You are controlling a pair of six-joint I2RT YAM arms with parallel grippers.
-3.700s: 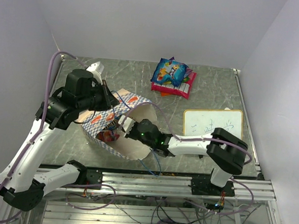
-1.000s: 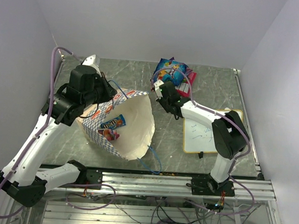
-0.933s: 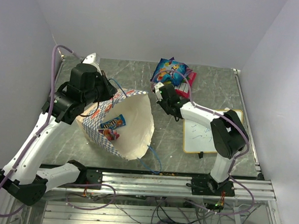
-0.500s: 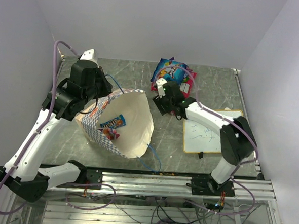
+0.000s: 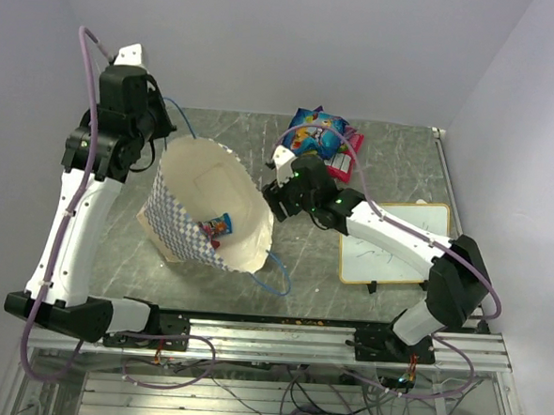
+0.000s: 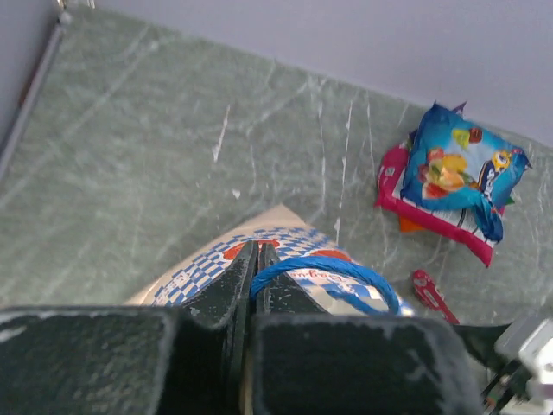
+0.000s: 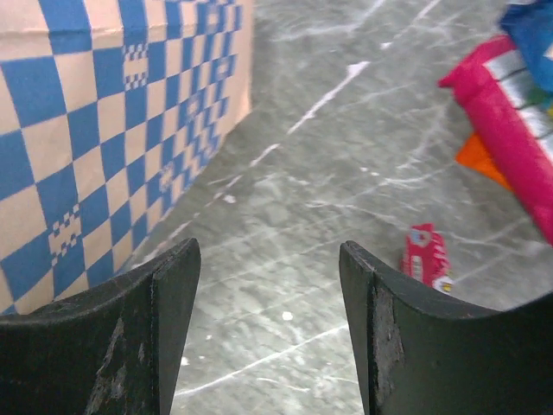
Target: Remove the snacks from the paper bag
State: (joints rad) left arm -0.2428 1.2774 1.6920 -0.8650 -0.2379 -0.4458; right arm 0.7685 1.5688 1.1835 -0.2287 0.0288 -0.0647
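The left gripper [image 6: 253, 259] is clenched on the blue string handle [image 6: 320, 275], hoisting the paper bag [image 5: 177, 225] left of centre so its mouth gapes (packets [image 5: 216, 227] lie inside). The right gripper [image 7: 266, 259], released and empty, hangs between the bag and the snacks [image 5: 321, 140] piled at upper centre.

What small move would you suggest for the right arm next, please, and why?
Probably swing the open, empty right tool over the mouth of the paper bag: packets lie inside it, and the left tool, shut on its blue handle, holds that mouth facing up.
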